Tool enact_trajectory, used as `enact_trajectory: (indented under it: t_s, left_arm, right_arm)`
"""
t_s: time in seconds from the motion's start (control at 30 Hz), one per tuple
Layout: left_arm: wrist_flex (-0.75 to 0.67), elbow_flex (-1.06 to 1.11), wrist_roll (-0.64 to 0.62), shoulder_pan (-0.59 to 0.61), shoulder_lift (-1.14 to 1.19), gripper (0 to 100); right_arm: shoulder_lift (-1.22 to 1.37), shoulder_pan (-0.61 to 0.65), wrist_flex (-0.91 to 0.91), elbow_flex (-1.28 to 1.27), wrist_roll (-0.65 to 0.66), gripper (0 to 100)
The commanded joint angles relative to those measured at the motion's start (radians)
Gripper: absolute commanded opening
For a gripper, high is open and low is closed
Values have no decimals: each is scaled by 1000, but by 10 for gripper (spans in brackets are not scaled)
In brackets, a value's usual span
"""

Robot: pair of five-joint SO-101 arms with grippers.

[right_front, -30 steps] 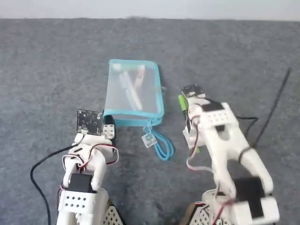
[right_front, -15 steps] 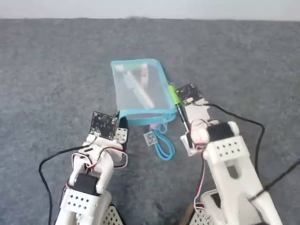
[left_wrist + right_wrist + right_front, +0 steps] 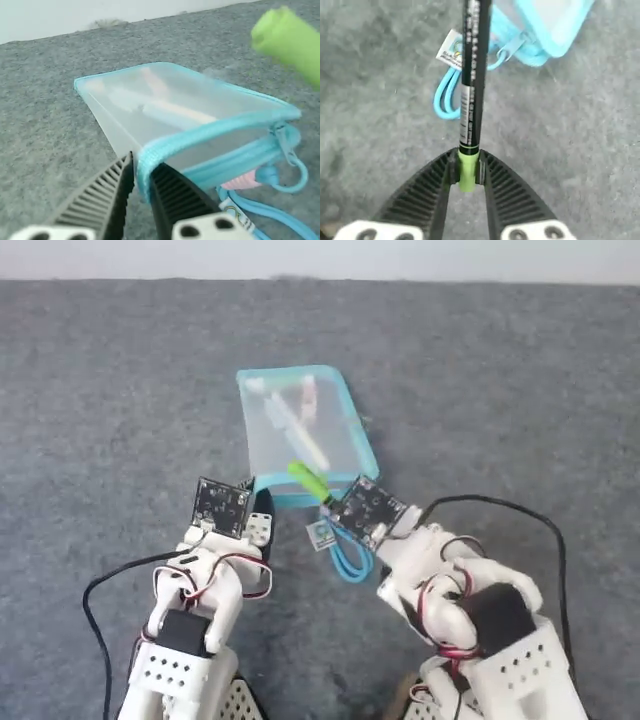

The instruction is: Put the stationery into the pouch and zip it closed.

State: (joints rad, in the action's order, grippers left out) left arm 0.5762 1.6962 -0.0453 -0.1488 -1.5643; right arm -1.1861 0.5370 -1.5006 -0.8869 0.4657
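- Gripping the pouch (image 3: pixel 300 425) at its near left corner, the left pincer (image 3: pixel 141 169) is clamped on the teal zip edge, one finger on each side of the trim.
- The pouch lies on the grey table (image 3: pixel 520 390). It has clear sides and teal edging, and its mouth is at the near end, facing both arms. In the left wrist view that mouth stands slightly open.
- Some stationery (image 3: pixel 290 420) is already inside, showing through the clear side as pale and pink sticks lying lengthwise.
- The right pincer (image 3: pixel 467 167) is clamped on the green end of a black pen (image 3: pixel 471 75), which points straight away from it towards the pouch's near right corner.
- In the high view the pen's green tip (image 3: pixel 308 480) sits over the pouch close to the mouth. I cannot tell whether it touches the pouch.
- The zip pull (image 3: pixel 286 142) is at the right end of the mouth.
- A blue cord (image 3: pixel 350 560) looped from the pull and a small white tag (image 3: pixel 320 535) lie on the table just in front of the pouch, between the two arms and under the pen.
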Motion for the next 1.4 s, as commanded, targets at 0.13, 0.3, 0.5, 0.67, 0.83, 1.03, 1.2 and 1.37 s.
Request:
enact_trajectory:
  t_s: [0.13,0.3,0.5,0.67,0.83,1.03,1.2,1.37]
  left_arm:
    - [-37,-22,12,-8,-12,13]
    - [-37,-22,12,-8,-12,13]
    - [-37,-22,12,-8,-12,13]
    - [-37,-22,12,-8,-12,13]
    - [-37,-22,14,-8,-12,13]
    - [-37,-22,14,-8,-12,13]
    - [-37,-22,14,-8,-12,13]
    - [-37,-22,14,-8,-12,13]
  right_arm:
    - [90,12,-65,9,132,8]
    - [131,-21,-68,12,149,8]
    - [136,-51,-58,12,141,8]
    - [159,-51,-53,11,101,8]
    - [282,-51,-27,20,91,8]
    - [404,-51,24,23,38,8]
    - [469,-51,18,72,2,8]
    - [550,-51,-13,137,-49,8]
